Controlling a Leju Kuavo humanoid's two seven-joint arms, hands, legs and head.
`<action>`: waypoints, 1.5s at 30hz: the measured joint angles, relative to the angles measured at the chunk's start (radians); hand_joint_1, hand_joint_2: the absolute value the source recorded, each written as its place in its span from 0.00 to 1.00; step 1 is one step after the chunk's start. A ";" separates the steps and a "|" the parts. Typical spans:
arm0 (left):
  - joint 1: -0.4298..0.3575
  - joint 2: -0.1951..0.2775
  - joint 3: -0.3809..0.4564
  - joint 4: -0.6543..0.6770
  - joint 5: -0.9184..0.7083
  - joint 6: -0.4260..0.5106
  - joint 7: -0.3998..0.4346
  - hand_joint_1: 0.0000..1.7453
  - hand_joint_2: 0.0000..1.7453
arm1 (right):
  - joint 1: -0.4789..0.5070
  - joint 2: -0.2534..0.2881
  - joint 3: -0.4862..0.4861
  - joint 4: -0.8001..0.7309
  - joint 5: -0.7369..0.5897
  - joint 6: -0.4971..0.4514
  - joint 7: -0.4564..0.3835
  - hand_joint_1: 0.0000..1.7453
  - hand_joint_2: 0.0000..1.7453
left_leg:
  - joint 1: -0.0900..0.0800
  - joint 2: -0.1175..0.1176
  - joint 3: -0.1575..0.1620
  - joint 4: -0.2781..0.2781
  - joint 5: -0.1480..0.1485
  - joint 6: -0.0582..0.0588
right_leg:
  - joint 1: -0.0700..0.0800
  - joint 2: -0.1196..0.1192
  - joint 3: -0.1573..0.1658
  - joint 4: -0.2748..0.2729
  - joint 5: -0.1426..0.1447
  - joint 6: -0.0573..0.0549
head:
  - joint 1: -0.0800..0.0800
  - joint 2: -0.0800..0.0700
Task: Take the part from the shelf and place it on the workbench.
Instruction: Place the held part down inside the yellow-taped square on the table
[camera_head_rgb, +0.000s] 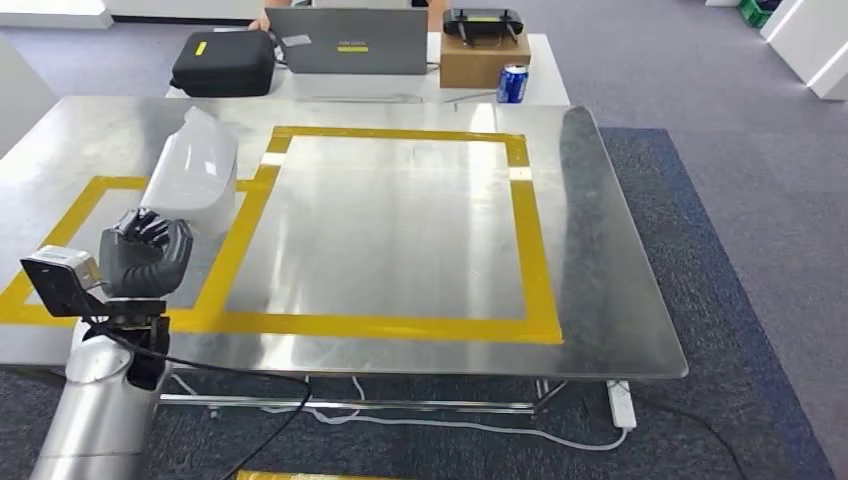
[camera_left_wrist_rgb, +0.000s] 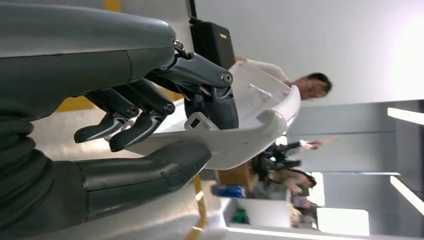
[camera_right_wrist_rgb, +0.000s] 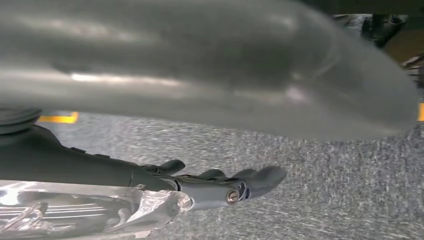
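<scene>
One white part (camera_head_rgb: 196, 170) in left hand (camera_head_rgb: 143, 255) over workbench (camera_head_rgb: 400, 220).

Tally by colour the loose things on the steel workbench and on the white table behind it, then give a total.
White: 1, the part held by the left hand
Black: 2, the case and the controller
Grey: 1, the laptop
Brown: 1, the cardboard box
Blue: 1, the can
Total: 6

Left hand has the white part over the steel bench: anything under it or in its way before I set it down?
Nothing visible does. The left hand holds the white part above the workbench, over its left yellow-taped area, and the steel there looks bare. The black case, laptop and can sit on the far table.
</scene>
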 joint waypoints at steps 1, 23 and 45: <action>-0.005 0.003 0.001 0.003 -0.033 0.022 0.000 1.00 1.00 | -0.004 0.000 0.000 -0.001 0.003 0.000 0.000 0.00 0.00 | 0.000 -0.002 0.004 0.008 0.014 -0.008 | 0.000 -0.001 0.018 -0.006 -0.019 -0.002 | 0.001 0.000; -0.035 0.120 0.089 0.128 -0.583 0.424 0.096 1.00 1.00 | -0.019 0.004 -0.020 -0.002 0.017 0.015 0.011 0.00 0.00 | 0.020 0.015 -0.329 0.020 0.280 -0.007 | -0.028 -0.008 0.148 0.200 -0.378 0.051 | -0.004 0.000; -0.047 0.123 0.111 0.135 -0.556 0.375 0.096 1.00 1.00 | -0.026 0.006 -0.028 -0.001 0.031 0.015 0.011 0.00 0.00 | -0.003 0.013 -0.195 0.026 0.158 -0.016 | -0.011 0.000 0.106 -0.046 -0.068 0.011 | -0.008 0.000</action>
